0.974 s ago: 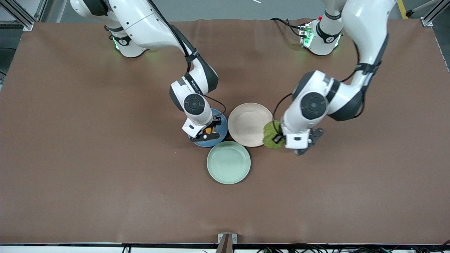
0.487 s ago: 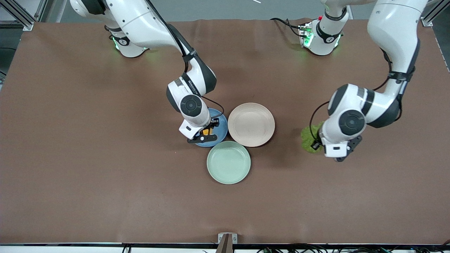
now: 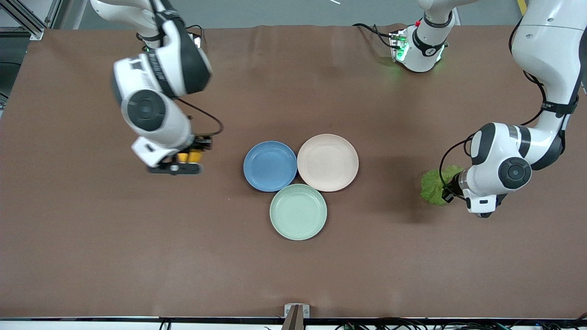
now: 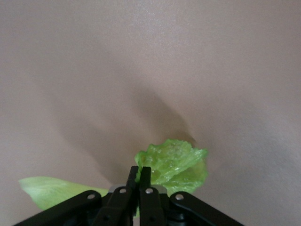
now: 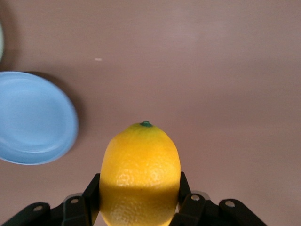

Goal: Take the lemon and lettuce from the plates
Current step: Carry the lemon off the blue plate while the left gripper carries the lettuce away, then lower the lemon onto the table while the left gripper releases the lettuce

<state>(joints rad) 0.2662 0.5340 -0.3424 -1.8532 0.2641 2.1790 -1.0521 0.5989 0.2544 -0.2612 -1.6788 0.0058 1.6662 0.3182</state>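
My right gripper (image 3: 189,158) is shut on the yellow lemon (image 3: 190,156) and holds it over bare table toward the right arm's end, away from the plates. The right wrist view shows the lemon (image 5: 140,175) between the fingers (image 5: 92,194). My left gripper (image 3: 447,192) is shut on the green lettuce (image 3: 434,185) over bare table toward the left arm's end. The left wrist view shows the leaf (image 4: 173,164) pinched at the fingertips (image 4: 139,175). The blue plate (image 3: 270,165) and the beige-pink plate (image 3: 327,162) lie side by side mid-table with nothing on them. The blue plate (image 5: 33,117) also shows in the right wrist view.
A pale mint-green plate (image 3: 298,211) lies just nearer the front camera, touching both other plates. The brown table mat (image 3: 91,238) stretches wide on both sides of the plates.
My right gripper has lifted the lemon off the blue plate and carried it toward the right arm's end. My left gripper has carried the lettuce farther from the beige-pink plate toward the left arm's end.
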